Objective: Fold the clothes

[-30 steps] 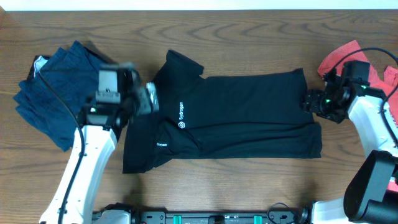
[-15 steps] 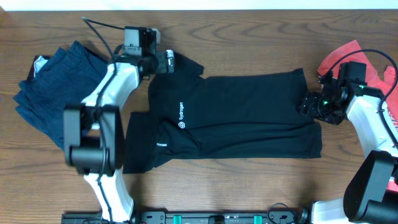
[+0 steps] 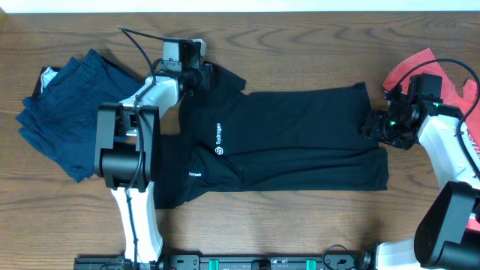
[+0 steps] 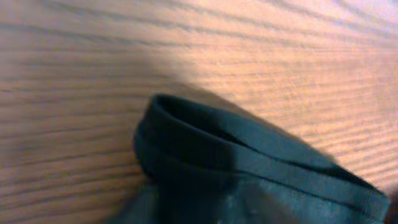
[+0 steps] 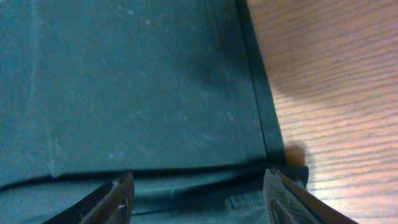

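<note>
Though outstretched to black T-shirt [image 3: 300,142] sleeve, left fingers [image 3: 199,73] – state unclear; right fingers [image 5: 118,199] apart at hem [image 5: 256,93].

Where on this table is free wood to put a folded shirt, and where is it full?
Free: the far strip of table behind the black T-shirt, and the near strip in front of it. Crowded: the left arm fills the gap beside the navy garment; the right arm and red garment fill the right side.
</note>
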